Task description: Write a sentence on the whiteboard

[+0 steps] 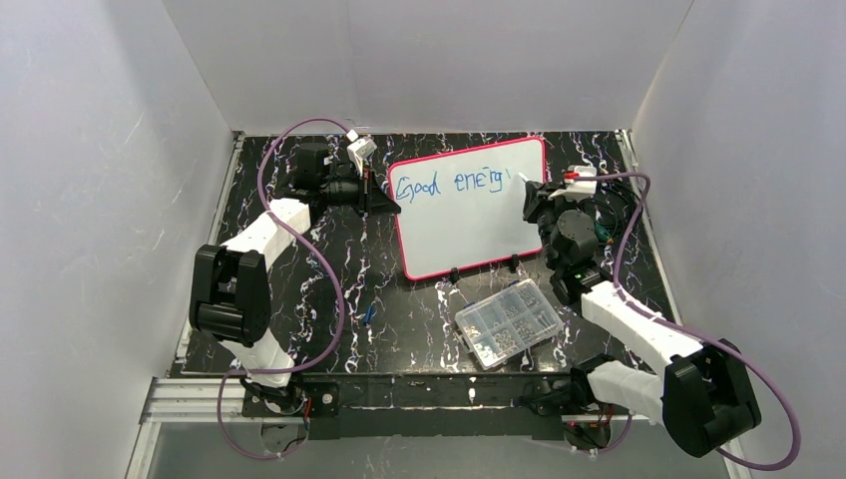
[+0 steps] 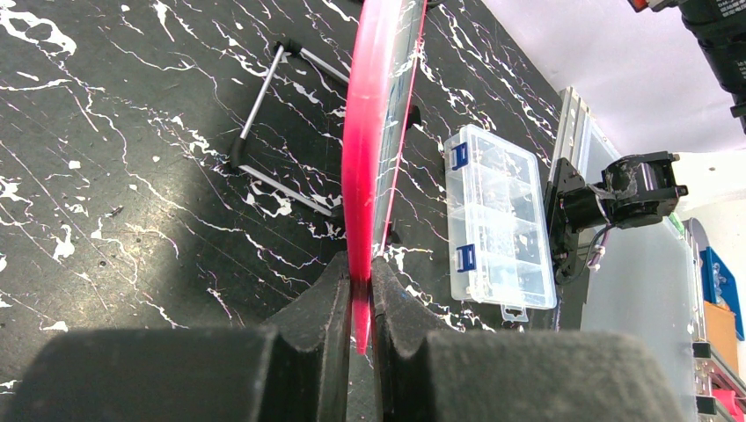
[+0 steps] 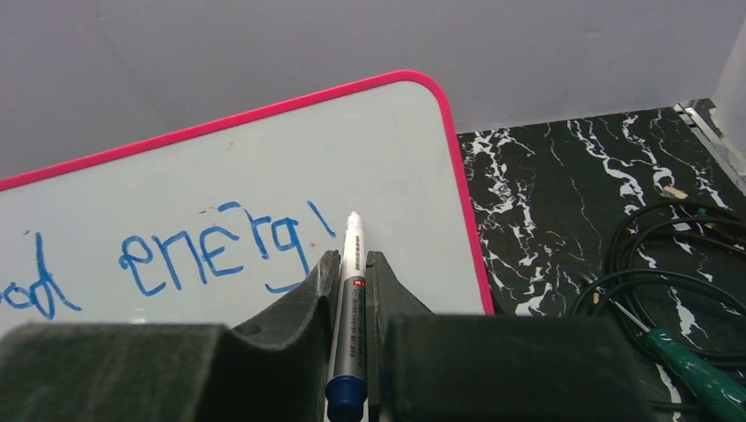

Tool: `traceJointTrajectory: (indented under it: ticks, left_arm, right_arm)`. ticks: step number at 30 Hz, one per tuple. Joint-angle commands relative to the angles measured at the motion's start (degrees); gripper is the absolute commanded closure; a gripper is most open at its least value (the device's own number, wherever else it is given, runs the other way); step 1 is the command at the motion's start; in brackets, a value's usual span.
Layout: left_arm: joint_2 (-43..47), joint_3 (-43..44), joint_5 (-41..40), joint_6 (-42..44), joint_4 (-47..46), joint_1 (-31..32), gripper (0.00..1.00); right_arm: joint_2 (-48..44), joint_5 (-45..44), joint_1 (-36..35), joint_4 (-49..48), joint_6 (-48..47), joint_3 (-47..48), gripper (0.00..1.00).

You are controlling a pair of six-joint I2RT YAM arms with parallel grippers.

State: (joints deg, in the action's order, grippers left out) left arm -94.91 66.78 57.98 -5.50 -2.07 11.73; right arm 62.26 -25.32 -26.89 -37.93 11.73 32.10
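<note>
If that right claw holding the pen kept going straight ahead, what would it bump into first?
Most likely the whiteboard: the marker clamped in the right gripper points at its white surface, just right of the blue writing. I can't tell whether the tip already touches.

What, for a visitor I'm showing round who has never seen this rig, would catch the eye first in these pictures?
The whiteboard, pink-red framed, stands at the back of the black marbled table with the sentence in blue, reading "Good energ" so far. The right gripper holds a marker with its tip at the last stroke, and the left gripper clamps the board's left edge. A clear parts box lies in front.
</note>
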Motion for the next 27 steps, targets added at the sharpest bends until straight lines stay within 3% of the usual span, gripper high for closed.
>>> traceJointTrajectory:
  ticks: [1, 27]
  left_arm:
    - [4.34, 0.82, 2.07, 0.83, -0.43, -0.04, 1.00]
    - [3.67, 1.02, 1.97, 1.19, -0.10, -0.04, 1.00]
  right_arm:
    - [-0.83, 1.16, 2.20, -1.52, -0.96, 2.58, 0.99]
    - [2.66, 6.84, 4.59, -5.75, 0.49, 4.37, 0.99]
